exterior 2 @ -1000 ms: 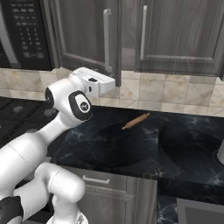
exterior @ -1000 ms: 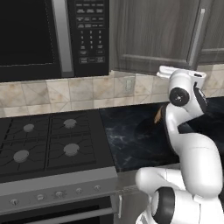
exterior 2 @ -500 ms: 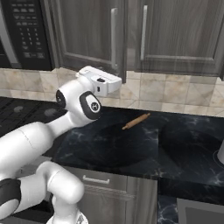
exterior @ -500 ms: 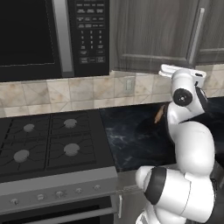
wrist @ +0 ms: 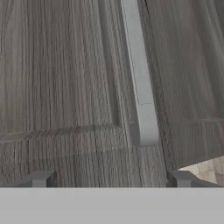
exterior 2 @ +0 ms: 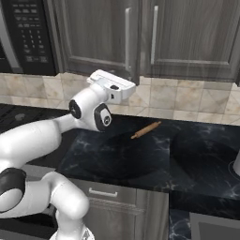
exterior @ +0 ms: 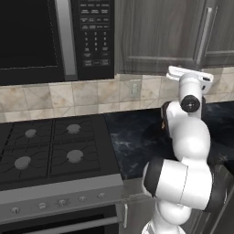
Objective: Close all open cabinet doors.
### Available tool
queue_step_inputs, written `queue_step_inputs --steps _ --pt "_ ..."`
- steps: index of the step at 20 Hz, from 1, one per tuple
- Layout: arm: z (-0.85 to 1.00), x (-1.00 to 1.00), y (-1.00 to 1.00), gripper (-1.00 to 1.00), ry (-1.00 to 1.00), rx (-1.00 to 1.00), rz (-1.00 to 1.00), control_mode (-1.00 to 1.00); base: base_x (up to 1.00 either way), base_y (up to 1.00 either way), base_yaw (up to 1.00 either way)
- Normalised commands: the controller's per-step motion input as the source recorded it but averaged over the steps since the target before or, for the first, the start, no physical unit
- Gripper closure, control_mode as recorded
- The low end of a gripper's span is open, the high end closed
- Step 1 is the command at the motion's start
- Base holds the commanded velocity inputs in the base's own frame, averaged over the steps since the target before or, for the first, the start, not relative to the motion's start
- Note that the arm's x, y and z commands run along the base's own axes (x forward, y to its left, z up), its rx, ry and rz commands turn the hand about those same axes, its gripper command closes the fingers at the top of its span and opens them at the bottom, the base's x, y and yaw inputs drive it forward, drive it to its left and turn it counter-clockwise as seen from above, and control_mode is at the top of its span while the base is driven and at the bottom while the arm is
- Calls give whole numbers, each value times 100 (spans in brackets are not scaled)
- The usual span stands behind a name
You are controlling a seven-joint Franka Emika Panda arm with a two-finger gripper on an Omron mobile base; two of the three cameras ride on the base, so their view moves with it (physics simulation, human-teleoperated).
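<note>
Black marble counter (exterior 2: 140, 159) runs under the dark grey-brown wood-grain cabinet doors (exterior 2: 96, 35), with a wooden rolling pin (exterior 2: 146, 130) lying on it and a black gas stove (exterior: 50, 151) alongside. We've got the gripper (wrist: 109, 179) right up at the left door's silver bar handle (wrist: 139, 83), fingers spread apart, gripping nothing.

Dark marbled counter (exterior 2: 140, 159) with a wooden rolling pin (exterior 2: 146, 130) lying on it

Arm reared upright, claw (wrist: 109, 179) raised with fingers spread.
</note>
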Motion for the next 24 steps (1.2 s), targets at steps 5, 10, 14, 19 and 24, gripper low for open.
queue_step_inputs --steps 5,10,14,19,24 --pt "0 14 -27 -100 0 0 3 -100 0 0 0" --pt "0 7 -31 -100 0 0 4 -100 0 0 0" --pt "0 5 -33 -100 0 0 4 -100 0 0 0" --pt "0 1 -33 -100 0 0 5 -100 0 0 0" --pt "0 0 -30 -100 0 0 6 -100 0 0 0"
